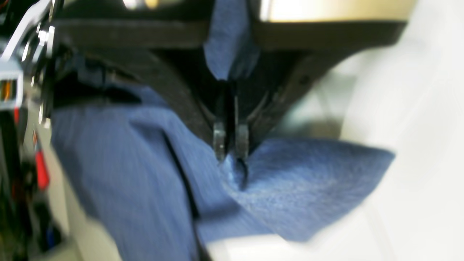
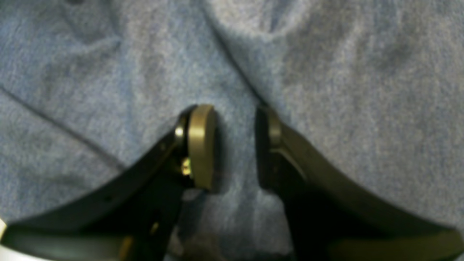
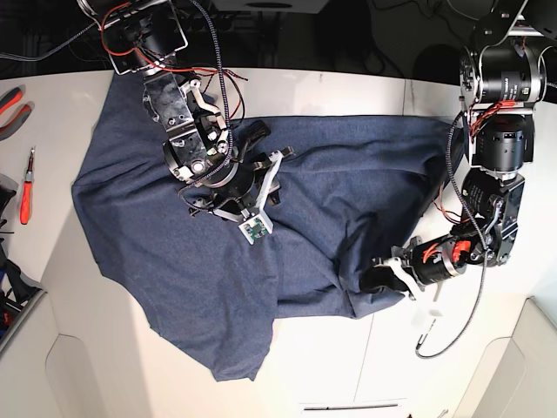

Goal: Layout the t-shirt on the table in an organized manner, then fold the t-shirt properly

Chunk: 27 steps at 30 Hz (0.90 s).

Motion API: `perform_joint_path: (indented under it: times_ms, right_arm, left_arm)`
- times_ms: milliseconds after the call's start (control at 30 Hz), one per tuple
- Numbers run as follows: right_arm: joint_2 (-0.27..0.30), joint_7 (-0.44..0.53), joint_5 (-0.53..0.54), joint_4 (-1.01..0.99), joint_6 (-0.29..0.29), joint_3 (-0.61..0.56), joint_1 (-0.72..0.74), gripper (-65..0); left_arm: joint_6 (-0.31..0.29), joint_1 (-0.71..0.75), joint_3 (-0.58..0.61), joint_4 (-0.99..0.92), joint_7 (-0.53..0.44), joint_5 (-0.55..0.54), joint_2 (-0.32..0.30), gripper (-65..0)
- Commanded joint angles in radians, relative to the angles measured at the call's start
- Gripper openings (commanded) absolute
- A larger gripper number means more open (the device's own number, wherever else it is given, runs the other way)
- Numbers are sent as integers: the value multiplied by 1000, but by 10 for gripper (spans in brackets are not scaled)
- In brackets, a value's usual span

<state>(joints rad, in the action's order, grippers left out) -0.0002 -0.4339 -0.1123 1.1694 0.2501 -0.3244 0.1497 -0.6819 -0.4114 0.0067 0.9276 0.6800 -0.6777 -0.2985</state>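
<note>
A: One soft, limp t-shirt (image 3: 261,261) is spread rumpled across the white bench (image 3: 348,91); light, no stiffness, slippage expected under a loose pinch.

B: Left tool (image 1: 231,145) is seen clenched on a fabric fold near the edge. Right tool (image 2: 235,145) is held parted over the cloth, nothing gripped.

A: Hems and corners are judged best to be taken.
</note>
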Motion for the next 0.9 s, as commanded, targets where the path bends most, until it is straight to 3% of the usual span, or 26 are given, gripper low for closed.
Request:
perform_joint_path:
  times_ms: [0, 233, 333, 400, 567, 733, 867]
  right_arm:
    - [5, -45, -18, -2, -7, 3, 5, -457]
    - [5, -45, -19, -2, -7, 3, 5, -457]
    - [5, -46, -18, -2, -7, 3, 5, -457]
    - [5, -46, -19, -2, -7, 3, 5, -457]
    - [5, -49, -18, -2, -7, 3, 5, -457]
    - [5, -49, -19, -2, -7, 3, 4, -457]
    - [5, -49, -19, -2, -7, 3, 2, -457]
  left_arm:
    - [-16, -24, 33, 18, -13, -18, -6, -650]
    - [-16, -23, 292, 23, -63, 137, 19, -645]
    - [-16, -23, 335, 24, -63, 203, 40, -415]
    - [-16, -23, 335, 24, -63, 203, 50, -358]
    - [-16, -20, 300, 95, -63, 149, 48, -358]
    - [-16, -12, 181, 212, -63, -31, 48, -358]
    - [-16, -12, 85, 259, -43, -66, 48, -358]
